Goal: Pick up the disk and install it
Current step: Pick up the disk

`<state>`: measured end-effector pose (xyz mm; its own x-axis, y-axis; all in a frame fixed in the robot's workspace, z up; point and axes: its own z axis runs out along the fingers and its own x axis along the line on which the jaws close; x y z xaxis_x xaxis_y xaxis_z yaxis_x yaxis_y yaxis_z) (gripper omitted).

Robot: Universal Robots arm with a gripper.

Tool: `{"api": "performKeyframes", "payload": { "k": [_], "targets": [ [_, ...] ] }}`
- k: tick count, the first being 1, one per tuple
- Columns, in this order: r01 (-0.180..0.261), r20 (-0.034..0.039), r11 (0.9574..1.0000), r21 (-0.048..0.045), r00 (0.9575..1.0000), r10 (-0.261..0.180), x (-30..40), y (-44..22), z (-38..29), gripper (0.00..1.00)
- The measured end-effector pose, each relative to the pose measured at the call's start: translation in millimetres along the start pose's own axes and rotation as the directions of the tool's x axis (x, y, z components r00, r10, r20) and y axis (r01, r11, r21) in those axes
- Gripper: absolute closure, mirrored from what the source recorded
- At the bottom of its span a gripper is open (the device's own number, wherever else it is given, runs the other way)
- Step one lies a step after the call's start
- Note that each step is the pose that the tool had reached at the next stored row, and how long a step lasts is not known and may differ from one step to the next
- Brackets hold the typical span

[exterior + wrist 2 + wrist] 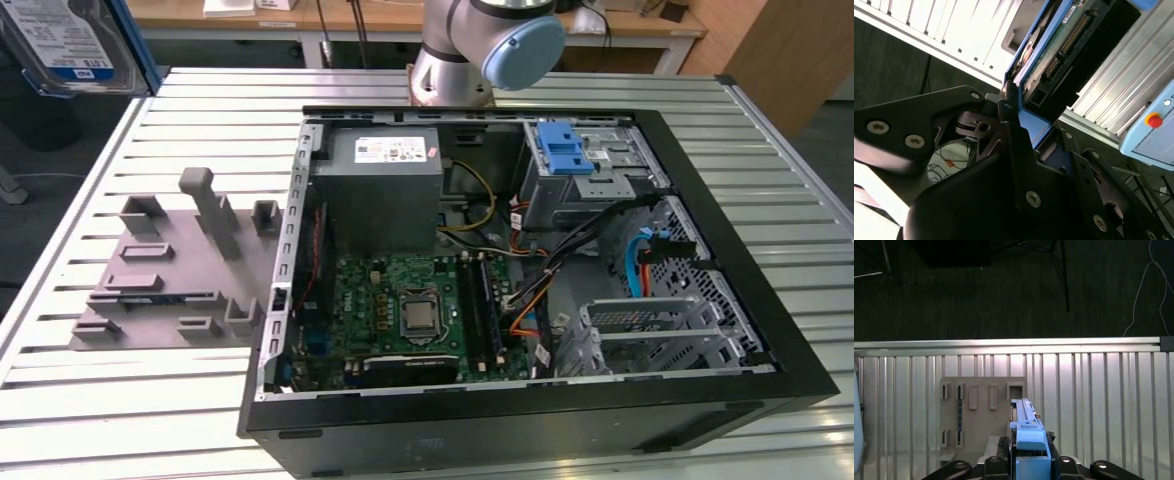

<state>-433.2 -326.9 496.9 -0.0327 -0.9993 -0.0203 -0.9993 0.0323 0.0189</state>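
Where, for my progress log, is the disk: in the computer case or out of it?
Out: the claw is shut on the disk, holding it aloft, clear of the open computer case.

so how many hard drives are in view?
1: the silver-grey hard drive in a blue plastic carrier, clamped between the fingers, at the exterior view's upper left. More may be hidden inside the black computer case.

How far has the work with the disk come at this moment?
Done: the disk is picked up, off the table. In hand: the gripper is shut on its blue carrier, as seen in both wrist views. Left: installing; the disk is not yet inside the open computer case.
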Motion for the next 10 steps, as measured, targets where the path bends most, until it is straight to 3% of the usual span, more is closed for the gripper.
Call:
{"api": "performKeyframes", "payload": {
  "k": [4, 10],
  "targets": [
    [0.000, 0.0001, 1.0000, 0.0002, 1.0000, 0.000, 0.4, 0.2, -3.4, 0.64],
    [0.000, 0.0006, 1.0000, 0.0001, 1.0000, 0.000, 12.9, -0.3, -3.7, 0.64]
  ]
}}
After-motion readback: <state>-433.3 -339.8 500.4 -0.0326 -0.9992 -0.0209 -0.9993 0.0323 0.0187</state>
